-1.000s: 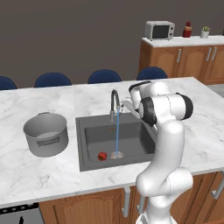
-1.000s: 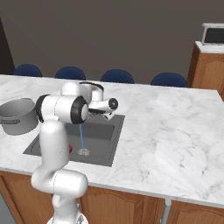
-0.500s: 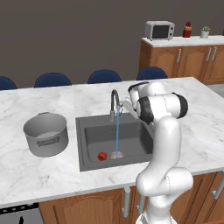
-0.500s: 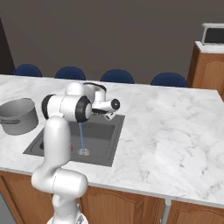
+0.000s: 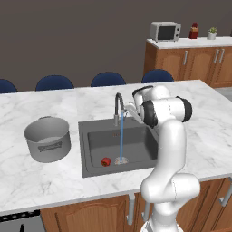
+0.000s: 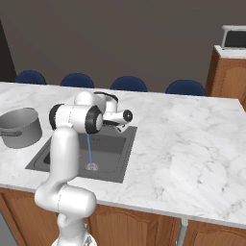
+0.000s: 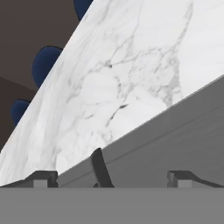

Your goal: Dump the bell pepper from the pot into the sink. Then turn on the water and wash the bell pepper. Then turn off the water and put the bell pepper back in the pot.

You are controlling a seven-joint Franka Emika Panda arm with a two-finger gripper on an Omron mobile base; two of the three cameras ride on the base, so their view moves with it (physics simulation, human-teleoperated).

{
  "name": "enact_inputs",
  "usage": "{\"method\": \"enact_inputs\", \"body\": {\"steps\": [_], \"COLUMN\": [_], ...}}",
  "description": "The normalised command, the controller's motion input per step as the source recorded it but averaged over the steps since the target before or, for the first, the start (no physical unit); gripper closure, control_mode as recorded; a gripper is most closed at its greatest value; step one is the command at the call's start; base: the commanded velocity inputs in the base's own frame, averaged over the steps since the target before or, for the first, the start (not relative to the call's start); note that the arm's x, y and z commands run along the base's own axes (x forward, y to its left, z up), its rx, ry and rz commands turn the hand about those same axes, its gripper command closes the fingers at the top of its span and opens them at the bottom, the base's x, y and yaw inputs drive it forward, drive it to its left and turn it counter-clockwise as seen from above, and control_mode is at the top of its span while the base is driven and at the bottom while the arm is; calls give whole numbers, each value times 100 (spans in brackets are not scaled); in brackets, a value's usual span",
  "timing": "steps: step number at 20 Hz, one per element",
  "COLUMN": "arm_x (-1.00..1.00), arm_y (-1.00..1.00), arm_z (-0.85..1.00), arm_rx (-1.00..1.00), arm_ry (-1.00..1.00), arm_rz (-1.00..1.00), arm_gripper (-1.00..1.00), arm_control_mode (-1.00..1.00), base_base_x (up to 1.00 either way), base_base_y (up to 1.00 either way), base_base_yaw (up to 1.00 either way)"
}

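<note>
Standing wide apart with the dark faucet lever between the jaws, the gripper (image 7: 111, 177), hovering at the back edge of the sink (image 5: 136, 138), just beside the base of the faucet (image 5: 118, 105). Running in a thin blue stream from the spout down onto the pale drain (image 5: 120, 160), the water (image 5: 121, 140); lying on the sink floor near the front left corner, just beside the drain, the bell pepper (image 5: 105, 161). Sitting upright on the marble counter (image 5: 204, 122) left of the sink, well apart from the pepper, the pot (image 5: 47, 138).
</note>
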Motion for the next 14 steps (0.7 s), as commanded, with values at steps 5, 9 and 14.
{"method": "enact_inputs", "body": {"steps": [5, 9, 14], "arm_x": [6, 0, 1], "arm_y": [2, 9, 20], "arm_z": [-6, -8, -13], "arm_rx": [0, 0, 0], "arm_ry": [0, 0, 0], "arm_rz": [0, 0, 0], "arm_gripper": [-100, -100, -100], "arm_control_mode": [-100, -100, -100], "base_base_x": [0, 0, 0], "base_base_y": [0, 0, 0], "base_base_yaw": [0, 0, 0]}}
